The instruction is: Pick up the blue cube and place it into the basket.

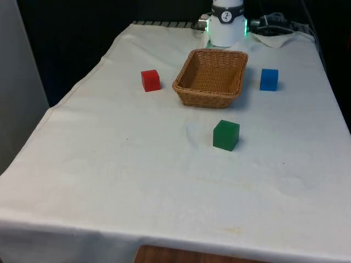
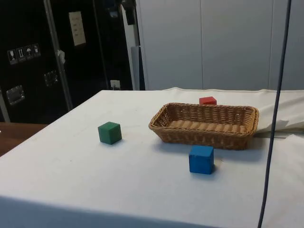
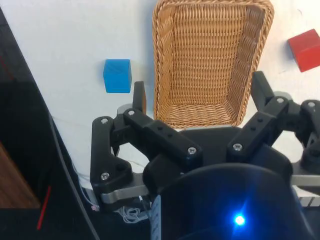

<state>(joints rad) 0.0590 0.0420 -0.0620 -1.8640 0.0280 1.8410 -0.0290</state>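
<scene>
Wrist view alone shows fingers (image 3: pixel 139 98) spread above basket (image 3: pixel 210 60).

Basket (image 1: pixel 211 76) woven wicker; table (image 1: pixel 137 181) under matt white cloth.

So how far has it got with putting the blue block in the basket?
Nothing looks done yet. The blue cube sits on the cloth beside the basket, on the front view's right, and the basket holds nothing. The gripper is open and holds nothing, high above the basket's near end. Reaching the cube, grasping it, lifting and dropping it in are all left.
</scene>
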